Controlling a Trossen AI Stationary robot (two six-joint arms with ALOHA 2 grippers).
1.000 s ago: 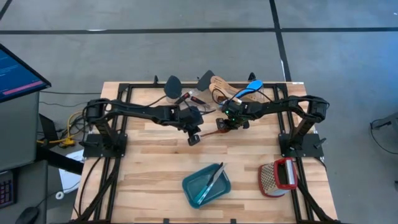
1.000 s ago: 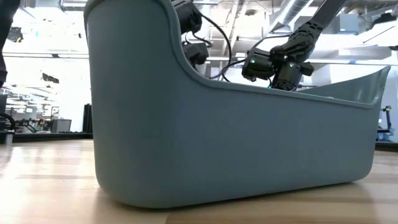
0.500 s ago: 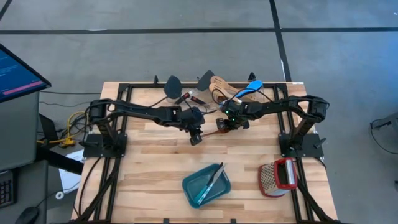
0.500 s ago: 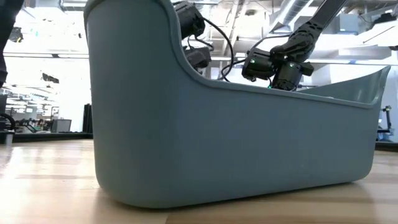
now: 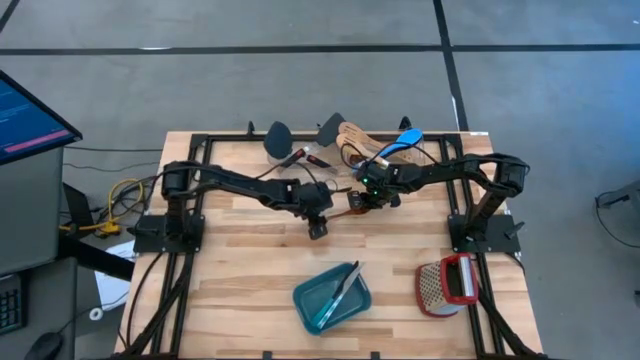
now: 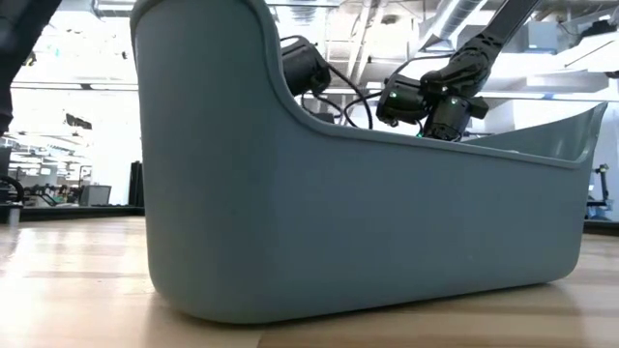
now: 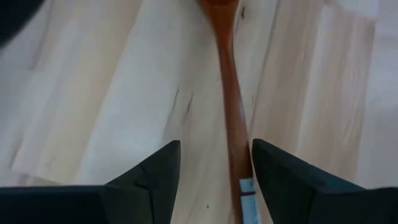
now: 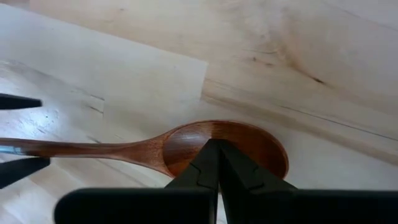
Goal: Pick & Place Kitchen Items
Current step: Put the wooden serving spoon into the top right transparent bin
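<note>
Half open over the middle of the table (image 5: 240,290): left gripper (image 7: 214,168), fingers (image 7: 149,177) parted, brown wooden spoon (image 7: 231,106) handle lying between them, close by one finger, not pinched. Flat on the boards, that spoon (image 8: 186,146), bowl toward the right arm, handle toward the left. Pressed shut over the spoon's bowl: right gripper (image 8: 214,165), tips together, grasping nothing, touching or hovering impossible to call.

Judged as the pick step on this spoon, grip not yet made. Called for next: left gripper lowered and squared so the handle sits mid-gap, then clenched and lifted; right gripper cleared off the bowl first, or the spoon pinned. Likely bound for the teal bin (image 5: 332,297) at the near edge, already holding one slim utensil, though that is a guess.

Heaped at the far edge: rest of the kitchen items (image 5: 345,140), black heads, pale wood, a blue spoon (image 5: 398,146), too tangled to count. From above, spoon mostly covered by both wrists. Level view almost wholly blocked by the bin wall (image 6: 338,222), only the arms' upper parts showing. Grater (image 5: 447,285) at the near right corner, untouched
</note>
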